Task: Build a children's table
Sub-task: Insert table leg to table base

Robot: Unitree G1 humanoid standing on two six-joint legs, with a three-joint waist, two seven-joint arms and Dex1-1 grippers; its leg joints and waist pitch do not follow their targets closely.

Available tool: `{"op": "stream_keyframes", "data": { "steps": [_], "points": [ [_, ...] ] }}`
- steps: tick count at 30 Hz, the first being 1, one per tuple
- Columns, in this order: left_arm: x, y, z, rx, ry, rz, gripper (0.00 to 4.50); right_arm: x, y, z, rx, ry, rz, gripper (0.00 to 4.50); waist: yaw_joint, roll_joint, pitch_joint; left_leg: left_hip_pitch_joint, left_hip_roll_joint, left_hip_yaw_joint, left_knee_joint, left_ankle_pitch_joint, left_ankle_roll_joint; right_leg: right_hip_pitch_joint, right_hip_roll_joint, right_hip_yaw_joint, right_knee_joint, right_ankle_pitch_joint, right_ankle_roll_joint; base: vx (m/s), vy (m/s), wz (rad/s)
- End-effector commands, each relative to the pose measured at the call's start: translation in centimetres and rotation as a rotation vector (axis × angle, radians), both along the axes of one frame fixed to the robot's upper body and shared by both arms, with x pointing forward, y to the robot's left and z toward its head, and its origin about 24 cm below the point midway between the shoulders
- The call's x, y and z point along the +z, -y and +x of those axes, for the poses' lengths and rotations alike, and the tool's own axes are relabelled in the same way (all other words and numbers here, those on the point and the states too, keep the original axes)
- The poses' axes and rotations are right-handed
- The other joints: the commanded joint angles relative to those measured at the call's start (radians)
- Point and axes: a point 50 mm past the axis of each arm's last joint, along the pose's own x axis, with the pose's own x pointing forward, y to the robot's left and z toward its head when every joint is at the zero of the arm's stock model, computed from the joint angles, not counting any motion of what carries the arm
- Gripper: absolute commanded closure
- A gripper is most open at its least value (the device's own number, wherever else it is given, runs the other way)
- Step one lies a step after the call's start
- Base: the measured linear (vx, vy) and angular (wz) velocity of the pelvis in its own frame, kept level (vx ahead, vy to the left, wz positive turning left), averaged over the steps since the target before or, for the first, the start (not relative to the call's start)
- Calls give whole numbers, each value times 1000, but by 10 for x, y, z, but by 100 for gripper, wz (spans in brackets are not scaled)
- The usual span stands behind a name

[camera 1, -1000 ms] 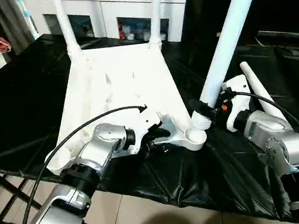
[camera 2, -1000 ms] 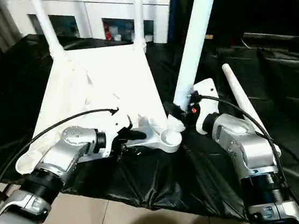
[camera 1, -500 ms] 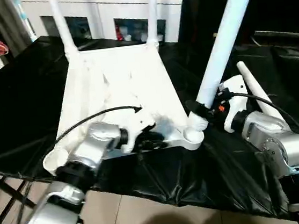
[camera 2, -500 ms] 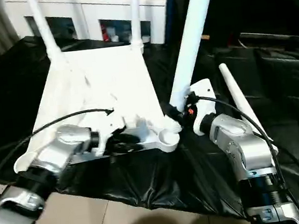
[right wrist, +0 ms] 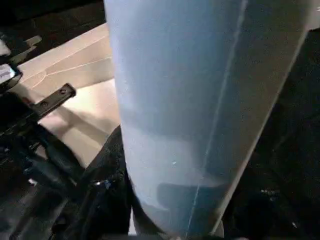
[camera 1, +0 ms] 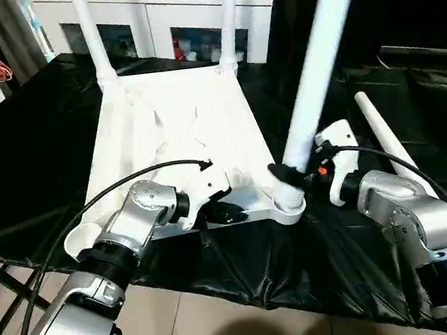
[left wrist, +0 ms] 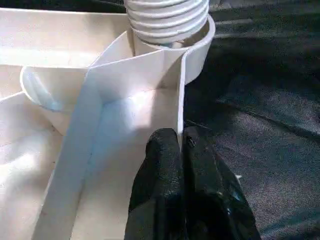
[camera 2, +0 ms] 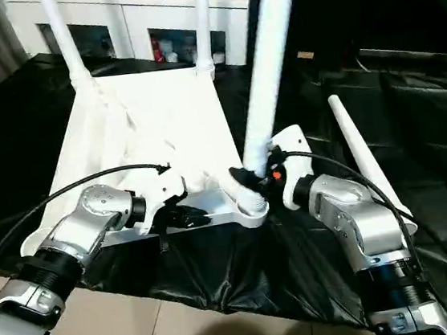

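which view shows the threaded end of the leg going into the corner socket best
The left wrist view: the leg's threaded end sits in the corner socket, close up. The eye views show it small beside the right gripper; the right wrist view gives bare tube.

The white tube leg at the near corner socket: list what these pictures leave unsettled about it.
- White tube leg: top cut off by the head views' upper edge.
- Threaded end in the round corner socket: the socket wall hides how deep it sits, left wrist view.
- Right gripper: fingers' contact hidden behind the leg, right wrist view.
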Motion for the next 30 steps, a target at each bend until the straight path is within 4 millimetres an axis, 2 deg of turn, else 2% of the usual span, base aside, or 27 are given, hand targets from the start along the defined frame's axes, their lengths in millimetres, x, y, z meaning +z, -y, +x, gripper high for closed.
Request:
{"op": "stream_keyframes", "data": {
  "steps": [1, 17, 23, 24, 30],
  "points": [
    [-8, -8, -4, 14, -30, 35, 450, -2, 2, 0, 10, -24, -26, 261, 5, -9, -70, 2, -8, 13, -76, -213, -2, 56, -32, 24, -72, -280, -168, 0, 0, 0],
    [-6, -11, -6, -14, -44, 32, 450, -5, 3, -1, 29, -61, -29, 262, 4, -11, -71, 4, -8, 13, -77, -219, -5, 55, -32, 25, -72, -274, -172, 0, 0, 0],
    [-5, -11, -6, -18, -47, 28, 450, -11, 5, 4, -27, -84, 59, 262, 1, -10, -70, 4, -7, 13, -78, -234, -7, 53, -33, 24, -74, -288, -175, 0, 0, 0],
    [-5, -11, -6, -17, -46, 28, 450, -12, 6, 3, -35, -87, 83, 262, 1, -13, -71, 4, -8, 13, -78, -235, -6, 54, -33, 24, -75, -290, -174, 0, 0, 0],
    [-4, -13, -6, -1, -46, 22, 450, -26, 17, -4, -104, -110, 172, 262, 1, -6, -72, 4, -7, 12, -79, -229, -6, 54, -32, 23, -72, -254, -188, 0, 0, 0]
  ]
}}
